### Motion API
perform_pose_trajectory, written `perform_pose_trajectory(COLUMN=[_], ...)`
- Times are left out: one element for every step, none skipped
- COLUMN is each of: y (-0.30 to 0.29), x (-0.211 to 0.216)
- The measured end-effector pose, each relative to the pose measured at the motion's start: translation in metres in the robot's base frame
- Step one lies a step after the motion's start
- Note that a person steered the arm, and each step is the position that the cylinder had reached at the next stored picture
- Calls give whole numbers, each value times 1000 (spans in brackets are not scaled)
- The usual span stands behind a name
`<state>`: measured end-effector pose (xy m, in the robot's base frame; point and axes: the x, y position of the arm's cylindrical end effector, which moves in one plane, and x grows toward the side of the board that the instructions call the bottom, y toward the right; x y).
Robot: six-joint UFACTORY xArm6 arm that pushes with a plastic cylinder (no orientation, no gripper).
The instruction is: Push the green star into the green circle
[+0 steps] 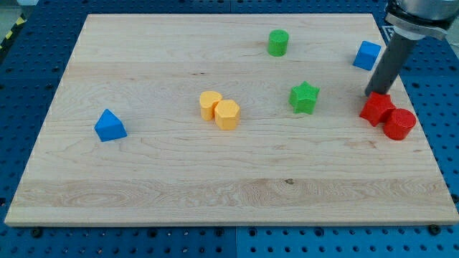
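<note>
green star (304, 97) lay right of centre, well below the green circle (278, 42). the tip (371, 94), a bare rod with no jaws, touched the red star (377, 108), probably approaching.

On the bench (143, 57), taking the green star (304, 97) as landmark: the green cylinder (278, 42) lies toward the view's top, slightly left. The blue cube (367, 55) lies to its upper right. The red block (376, 109) and the red cylinder (399, 124), touching, lie to its right. The yellow block (210, 104) and the yellow hexagon (227, 115), touching, lie to its left. The blue triangle (110, 125) lies far left.
</note>
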<state>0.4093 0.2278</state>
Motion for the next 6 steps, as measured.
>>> perform_pose_trajectory(y=[-31,-28,-18,-47,-102,-132], x=[-5,28,71,84,34,-23])
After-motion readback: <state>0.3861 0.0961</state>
